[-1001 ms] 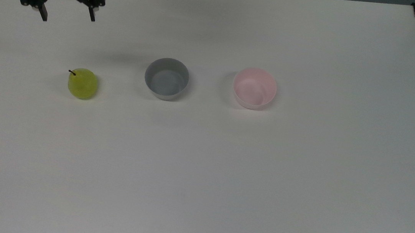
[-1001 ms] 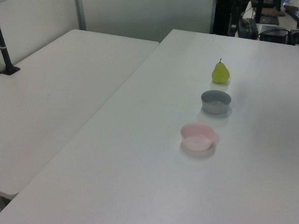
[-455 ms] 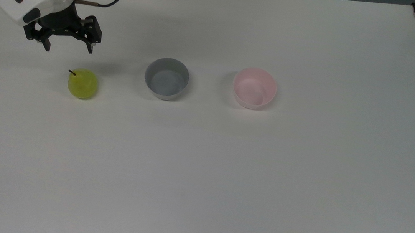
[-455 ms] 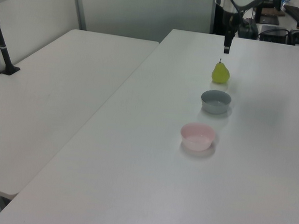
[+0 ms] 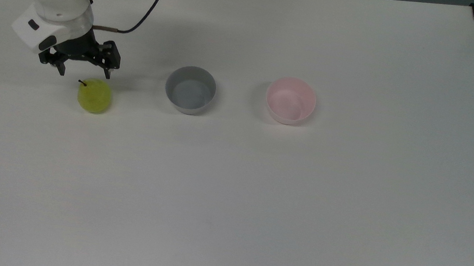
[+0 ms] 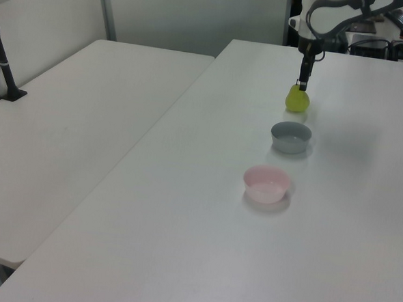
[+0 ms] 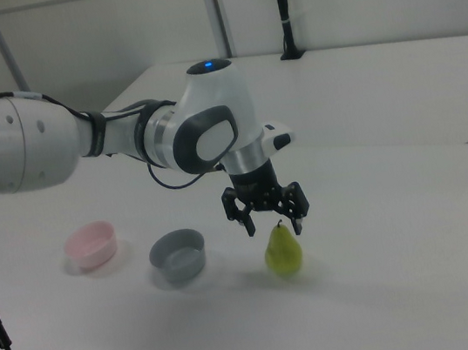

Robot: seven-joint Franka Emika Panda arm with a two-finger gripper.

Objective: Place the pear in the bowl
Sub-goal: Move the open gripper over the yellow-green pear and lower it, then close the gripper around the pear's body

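- Nothing is grasped yet: your gripper (image 5: 84, 74) hangs spread and empty just above the pear (image 5: 94, 96), which stands on the table (image 5: 256, 197).
- Grasp, carry and release remain.
- The bowl (image 5: 290, 100) lies past the grey bowl (image 5: 190, 90); lift clear over it.

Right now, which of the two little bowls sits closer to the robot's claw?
The grey bowl. It stands between the pear, where the open gripper hovers, and the pink bowl, which is farther off.
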